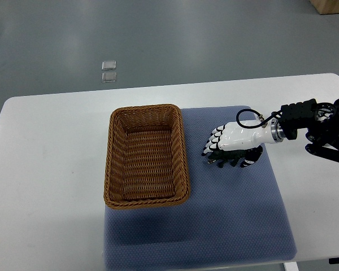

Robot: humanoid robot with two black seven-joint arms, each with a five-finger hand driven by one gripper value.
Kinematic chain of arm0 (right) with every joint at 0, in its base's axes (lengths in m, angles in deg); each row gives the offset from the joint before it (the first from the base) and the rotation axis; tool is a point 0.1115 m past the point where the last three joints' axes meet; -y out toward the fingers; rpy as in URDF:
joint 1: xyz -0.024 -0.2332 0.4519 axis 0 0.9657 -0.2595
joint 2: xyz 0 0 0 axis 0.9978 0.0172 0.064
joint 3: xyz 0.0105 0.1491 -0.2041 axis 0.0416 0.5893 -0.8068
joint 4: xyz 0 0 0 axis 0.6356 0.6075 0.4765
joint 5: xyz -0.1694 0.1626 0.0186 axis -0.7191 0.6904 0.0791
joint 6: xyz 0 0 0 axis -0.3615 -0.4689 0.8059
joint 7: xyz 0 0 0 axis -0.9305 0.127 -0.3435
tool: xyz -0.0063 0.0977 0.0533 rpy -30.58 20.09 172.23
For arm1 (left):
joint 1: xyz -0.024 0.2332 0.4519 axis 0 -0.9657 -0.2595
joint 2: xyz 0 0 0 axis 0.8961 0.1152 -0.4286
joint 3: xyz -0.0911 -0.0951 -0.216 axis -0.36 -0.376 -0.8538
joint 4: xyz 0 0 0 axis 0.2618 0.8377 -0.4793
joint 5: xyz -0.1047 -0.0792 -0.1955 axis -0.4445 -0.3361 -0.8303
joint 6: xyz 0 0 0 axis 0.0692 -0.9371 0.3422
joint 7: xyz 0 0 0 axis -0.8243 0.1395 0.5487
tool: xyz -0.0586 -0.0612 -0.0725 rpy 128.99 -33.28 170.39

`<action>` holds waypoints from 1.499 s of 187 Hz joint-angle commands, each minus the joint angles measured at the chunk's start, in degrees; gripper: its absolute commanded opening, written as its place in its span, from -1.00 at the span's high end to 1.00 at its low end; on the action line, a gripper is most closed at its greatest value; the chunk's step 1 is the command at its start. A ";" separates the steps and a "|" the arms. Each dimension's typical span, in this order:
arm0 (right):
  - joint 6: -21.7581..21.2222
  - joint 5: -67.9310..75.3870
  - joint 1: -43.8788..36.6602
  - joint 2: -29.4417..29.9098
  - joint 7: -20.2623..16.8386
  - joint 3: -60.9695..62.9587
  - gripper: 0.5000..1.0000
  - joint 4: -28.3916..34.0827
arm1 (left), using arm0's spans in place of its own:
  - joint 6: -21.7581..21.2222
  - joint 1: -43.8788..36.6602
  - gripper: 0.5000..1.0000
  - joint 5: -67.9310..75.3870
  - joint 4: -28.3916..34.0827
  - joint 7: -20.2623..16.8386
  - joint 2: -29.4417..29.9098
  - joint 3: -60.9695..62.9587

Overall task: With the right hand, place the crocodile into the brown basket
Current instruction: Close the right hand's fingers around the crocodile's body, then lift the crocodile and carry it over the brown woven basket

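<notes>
From the top view we see the right hand [229, 144] reaching in from the right edge over the blue mat [254, 214] that lies on the white counter [45, 169]; its white palm faces down and its dark-tipped fingers [212, 141] point toward the basket. Beneath the hand lies the crocodile [240, 157], a dark green toy of which only the lower edge shows, with its jagged outline along the mat; it sits just beside the basket's right wall, still on the mat. We cannot tell whether the fingers have closed on the toy or merely rest over it, since the palm hides the contact.

The brown basket [183, 169] stands upright, on the mat; its inside shows nothing but weave.

We judge the task to be at its early part: the hand has reached the toy, but the lift, the short carry leftward over the rim and the release into the basket are all left to do. The left arm does not show.
</notes>
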 commanded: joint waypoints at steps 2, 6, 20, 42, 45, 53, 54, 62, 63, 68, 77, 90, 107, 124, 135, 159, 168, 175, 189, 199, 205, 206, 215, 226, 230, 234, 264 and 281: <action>0.19 -0.16 0.00 0.36 -0.75 -0.01 -0.69 -0.58 | 0.00 -0.01 -1.00 0.00 0.00 0.00 0.00 0.00; 0.28 -0.25 0.00 0.27 -0.75 -0.01 -0.69 -0.58 | 0.00 -0.01 -1.00 0.00 0.00 0.00 0.00 0.00; 0.37 -0.69 -0.09 0.44 -0.75 -0.01 -0.69 -0.84 | 0.00 0.07 -1.00 0.00 0.00 0.00 0.00 0.00; 0.37 -0.86 -0.53 0.80 -0.84 -0.01 -0.65 -0.93 | 0.00 0.07 -1.00 0.00 0.00 0.00 0.00 0.00; 0.37 -0.86 -0.53 0.80 -0.84 -0.01 -0.64 -0.93 | 0.00 -0.01 -1.00 0.00 0.00 0.00 0.00 0.00; 0.37 -0.86 -0.53 0.88 -0.84 -0.01 -0.60 -1.02 | 0.00 -0.01 -1.00 0.00 0.00 0.00 0.00 0.00; 0.37 -0.86 -0.53 0.88 -0.84 -0.01 -0.60 -1.02 | 0.00 -0.01 -1.00 0.00 0.00 0.00 0.00 0.00; 0.37 -1.04 -0.53 1.15 -1.02 -0.01 -0.56 -1.02 | 0.00 -0.01 -1.00 0.00 0.00 0.00 0.00 0.00; 0.37 -1.04 -0.53 1.15 -1.02 -0.01 -0.56 -1.02 | 0.00 -0.01 -1.00 0.00 0.00 0.00 0.00 0.00; 0.37 -1.12 -0.53 1.15 -1.37 -0.01 -0.49 -1.19 | 0.00 -0.01 -1.00 0.00 0.00 0.00 0.00 0.00; 0.37 -1.13 -0.53 1.15 -1.98 -0.01 -0.38 -1.28 | 0.00 -0.01 -1.00 0.00 0.00 0.00 0.00 0.00; 0.37 -1.13 -0.53 1.24 -2.33 -0.09 -0.22 -1.28 | 0.00 -0.01 -1.00 0.00 0.00 0.00 0.00 0.00; 0.37 -1.39 -0.53 1.24 -2.33 -0.27 -0.12 -1.37 | 0.00 -0.01 -1.00 0.00 0.00 0.00 0.00 0.00; 0.37 -1.57 -0.53 1.15 -2.33 -0.27 -0.01 -1.37 | 0.00 -0.01 -1.00 0.00 0.00 0.00 0.00 0.00; 0.37 -1.65 -0.53 1.24 -2.42 -0.27 0.10 -1.46 | 0.00 -0.01 -1.00 0.00 0.00 0.00 0.00 0.00; 0.37 -1.65 -0.53 1.24 -2.42 -0.27 0.34 -2.16 | 0.00 -0.01 -1.00 0.00 0.00 0.00 0.00 0.00; 0.37 -1.74 -0.53 1.24 -2.42 -0.36 0.47 -2.25 | 0.00 -0.01 -1.00 0.00 0.00 0.00 0.00 0.00; 0.37 -1.65 -0.53 1.24 -2.42 -0.36 0.57 -2.42 | 0.00 -0.01 -1.00 0.00 0.00 0.00 0.00 0.00; 1.33 -1.65 -0.53 1.15 -2.42 -0.27 0.78 -2.60 | 0.00 0.07 -1.00 0.00 0.00 0.00 0.00 0.00; 2.04 -1.57 -0.53 1.06 -2.42 -0.27 0.84 -2.86 | 0.00 -0.01 -1.00 0.00 0.00 0.00 0.00 0.00; 2.57 -1.57 -0.53 0.97 -2.42 -0.18 0.91 -2.95 | 0.00 -0.01 -1.00 0.00 0.00 0.00 0.00 0.00; 2.74 -1.48 -0.53 0.97 -2.42 -0.18 0.93 -2.95 | 0.00 -0.01 -1.00 0.00 0.00 0.00 0.00 0.00; 3.27 -1.39 -0.53 0.71 -2.42 -0.10 1.00 -3.04 | 0.00 0.07 -1.00 0.00 0.00 0.00 0.00 0.00; 4.06 -1.04 -0.62 0.36 -2.42 0.34 1.00 -2.95 | 0.00 0.07 -1.00 0.00 0.00 0.00 0.00 0.00; 4.32 -0.86 -0.70 0.27 -2.42 0.43 1.00 -3.04 | 0.00 0.07 -1.00 0.00 0.00 0.00 0.00 0.00; 4.50 -0.86 -0.70 0.18 -2.42 0.43 1.00 -3.04 | 0.00 -0.01 -1.00 0.00 0.00 0.00 0.00 0.00; 6.43 -0.51 -1.50 -0.70 -2.33 0.70 1.00 -3.04 | 0.00 -0.01 -1.00 0.00 0.00 0.00 0.00 0.00; 6.52 -0.51 -2.20 -0.96 -2.25 0.78 1.00 -2.95 | 0.00 -0.01 -1.00 0.00 0.00 0.00 0.00 0.00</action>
